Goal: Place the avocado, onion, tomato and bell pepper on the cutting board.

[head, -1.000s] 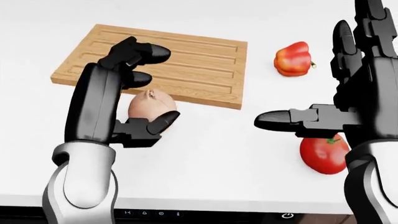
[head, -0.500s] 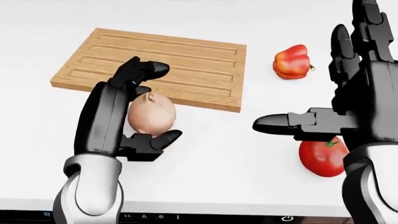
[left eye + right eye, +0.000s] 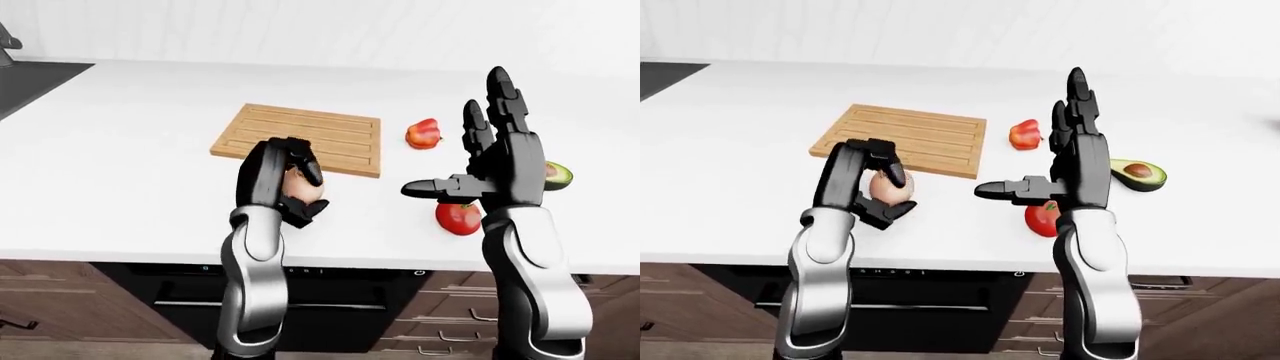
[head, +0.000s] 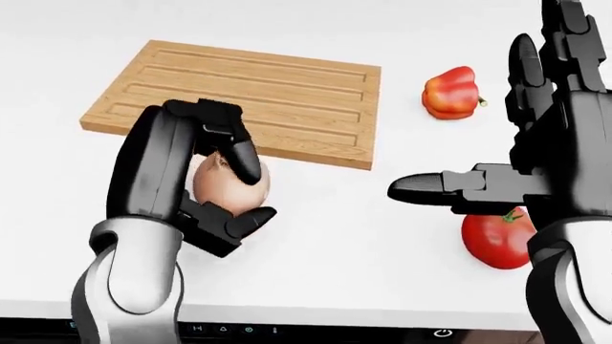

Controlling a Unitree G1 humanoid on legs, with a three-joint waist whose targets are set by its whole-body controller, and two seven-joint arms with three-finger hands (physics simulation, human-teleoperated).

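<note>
While the black three-fingered left hand (image 4: 206, 175) curls shut around the pale round onion (image 4: 229, 183) near the counter's near edge, the grooved wooden cutting board (image 4: 287, 86) lies bare (right hand (image 4: 536, 172) splayed, holding nothing), all four items unplaced.

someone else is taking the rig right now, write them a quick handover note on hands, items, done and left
Left hand: fingers closed round the onion, just below the cutting board's near edge in the head view.
Right hand: open, fingers spread, holding nothing, raised over the counter above the tomato.
Cutting board: bare, nothing on it yet.
Bell pepper: on the counter right of the board.
Tomato: on the counter at lower right, partly behind the right hand.
Avocado: a half, cut face up, farthest right on the counter.
Done: onion grasped. Left: set the onion on the board, then all three others.
</note>
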